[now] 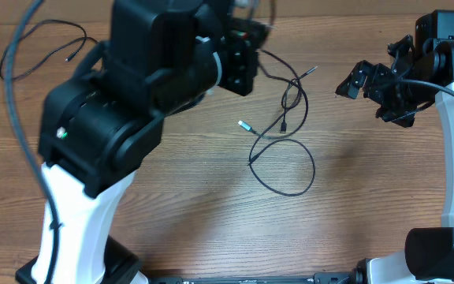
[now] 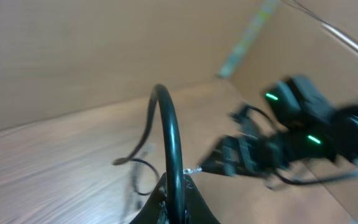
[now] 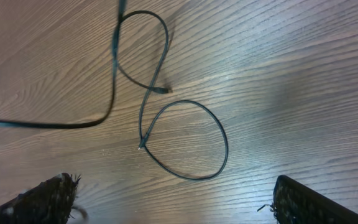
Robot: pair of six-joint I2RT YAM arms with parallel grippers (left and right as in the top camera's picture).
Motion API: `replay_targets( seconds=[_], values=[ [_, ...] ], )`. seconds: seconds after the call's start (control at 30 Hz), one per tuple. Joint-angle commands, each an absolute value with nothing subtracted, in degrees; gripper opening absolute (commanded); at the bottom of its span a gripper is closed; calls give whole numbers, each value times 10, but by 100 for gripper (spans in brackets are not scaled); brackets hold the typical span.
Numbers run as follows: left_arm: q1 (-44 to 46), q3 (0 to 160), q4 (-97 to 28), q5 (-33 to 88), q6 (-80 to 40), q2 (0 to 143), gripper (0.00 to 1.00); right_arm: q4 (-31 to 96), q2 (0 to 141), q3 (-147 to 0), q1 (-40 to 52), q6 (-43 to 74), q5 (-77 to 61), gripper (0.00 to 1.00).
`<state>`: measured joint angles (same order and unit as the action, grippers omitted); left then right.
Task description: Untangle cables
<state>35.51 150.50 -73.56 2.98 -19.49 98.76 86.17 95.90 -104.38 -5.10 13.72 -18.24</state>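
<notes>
**A:** Left claw (image 2: 179, 198), status?

**B:** Jaws pinched fully together on a thin black cord (image 2: 168, 124). The cord arches up out of the grip, then drops back toward the desk (image 1: 369, 205). That wrist view is blurred, so I can't make out finer detail.

**A:** Right claw (image 3: 174, 199)?

**B:** Fingers spread wide with nothing between them. It hangs above the right side of the desk, apart from the cords.

**A:** Where are the cables (image 1: 284, 118)?

**B:** Mid-desk, between the two arms and nearer the left one. Several thin black strands cross one another there. A large loop (image 3: 188, 140) lies flat on the wood on the near side of the crossing. A silver-tipped plug (image 1: 244, 125) hangs in the air just left of the tangle. One strand runs up from the crossing toward the left claw.

**A:** Any others?

**B:** One stray cable (image 1: 53, 43) lies at the far left corner, well apart from the rest. The left arm partly hides it.
</notes>
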Motion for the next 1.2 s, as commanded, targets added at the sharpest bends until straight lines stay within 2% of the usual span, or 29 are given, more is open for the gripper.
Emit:
replay_targets(
  seconds=[0.0, 0.1, 0.27, 0.57, 0.7, 0.77, 0.9, 1.17],
  values=[
    [352, 1523, -738, -138, -247, 956, 4, 859, 952, -1045, -49, 138, -190, 100],
    [352, 1524, -710, -175, -267, 944, 4, 859, 952, -1045, -49, 138, -190, 100],
    [352, 1524, -689, -132, -267, 936, 4, 860, 952, -1045, -49, 138, -190, 100],
    [352, 1523, -826, -195, -266, 959, 4, 859, 952, -1045, -49, 138, -190, 100],
    [352, 1522, -844, -165, -265, 977, 4, 859, 952, -1045, -49, 138, -190, 100],
    [352, 1522, -827, -115, -249, 982, 4, 859, 952, -1045, -49, 138, -190, 100],
    [352, 1526, -732, -37, -126, 978, 4, 859, 952, -1045, -49, 138, -190, 100],
    [352, 1528, -609, -222, -123, 951, 4, 859, 952, -1045, -49, 138, -190, 100]
  ],
)
